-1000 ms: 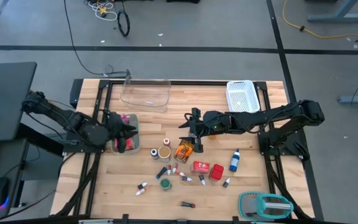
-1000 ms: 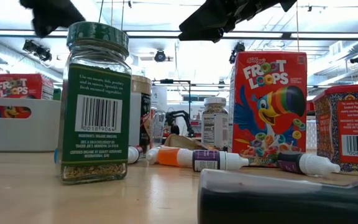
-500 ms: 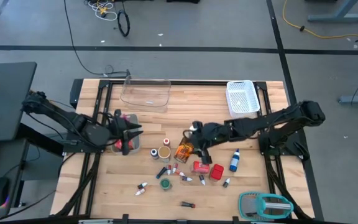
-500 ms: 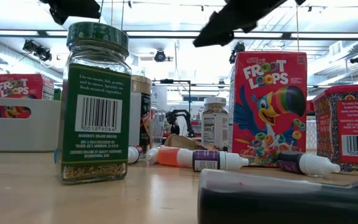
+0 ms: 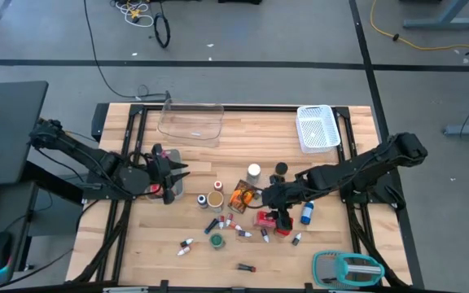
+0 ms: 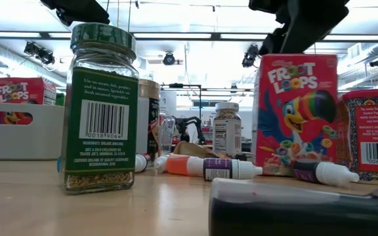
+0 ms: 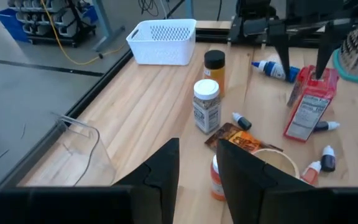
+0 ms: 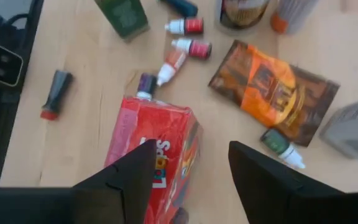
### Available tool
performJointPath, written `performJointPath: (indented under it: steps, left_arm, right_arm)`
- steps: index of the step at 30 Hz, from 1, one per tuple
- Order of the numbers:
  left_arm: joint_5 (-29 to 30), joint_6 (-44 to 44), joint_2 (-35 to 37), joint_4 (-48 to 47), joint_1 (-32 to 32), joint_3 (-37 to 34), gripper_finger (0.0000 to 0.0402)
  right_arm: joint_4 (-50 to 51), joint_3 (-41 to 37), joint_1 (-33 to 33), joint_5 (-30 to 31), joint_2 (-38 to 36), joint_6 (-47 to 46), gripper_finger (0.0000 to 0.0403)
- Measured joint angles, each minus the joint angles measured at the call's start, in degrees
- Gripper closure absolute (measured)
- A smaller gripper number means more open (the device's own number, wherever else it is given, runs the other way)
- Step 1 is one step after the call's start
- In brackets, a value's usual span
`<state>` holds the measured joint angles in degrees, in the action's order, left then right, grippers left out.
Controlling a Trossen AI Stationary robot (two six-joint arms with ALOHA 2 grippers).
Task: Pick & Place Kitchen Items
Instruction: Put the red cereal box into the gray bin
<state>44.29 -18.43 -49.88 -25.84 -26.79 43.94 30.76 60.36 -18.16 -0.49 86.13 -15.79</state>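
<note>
- We are reaching the right gripper (image 5: pixel 277 213) down over the red Froot Loops box (image 8: pixel 157 155) at lower centre of the high view; its fingers (image 8: pixel 263 171) are spread, one over the box's top, the other off to its side, not yet clamping.
- The box is standing upright among tiny vials (image 5: pixel 243 233), just right of the orange packet (image 5: pixel 241 197).
- We are holding the left gripper (image 5: pixel 168 176) over the grey bin (image 5: pixel 175 159) at centre left; its fingers are partly open.
</note>
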Motion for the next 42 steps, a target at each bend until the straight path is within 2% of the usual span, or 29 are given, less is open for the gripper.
performJointPath:
  steps: [15,19,24,32,37,42]
  left_arm:
    - [-0.24,0.78,-0.01,0.06,-0.02,0.00,0.0286]
    - [-0.28,0.70,0.02,0.16,-0.01,0.00,0.0286]
    - [-0.11,0.69,-0.01,0.16,0.00,0.00,0.0286]
    - [-0.26,0.69,-0.01,1.54,0.00,0.00,0.0286]
    - [-4.29,2.89,-0.01,7.89,0.00,0.00,0.0284]
    - [-8.20,8.02,-0.28,16.77,-0.02,0.00,0.0283]
  right_arm:
    - [-0.36,0.02,-1.39,-0.04,1.38,-3.23,0.0313]
    - [-1.45,0.02,-1.39,-0.02,1.57,-1.06,0.0347]
    - [-3.01,-0.04,-1.19,0.08,1.64,6.05,0.0394]
    - [-4.47,-0.12,0.20,1.06,1.31,11.39,0.0399]
    - [-4.60,3.41,1.70,0.95,0.69,14.08,0.0400]
    - [-3.69,8.22,4.02,-1.94,0.66,18.22,0.0401]
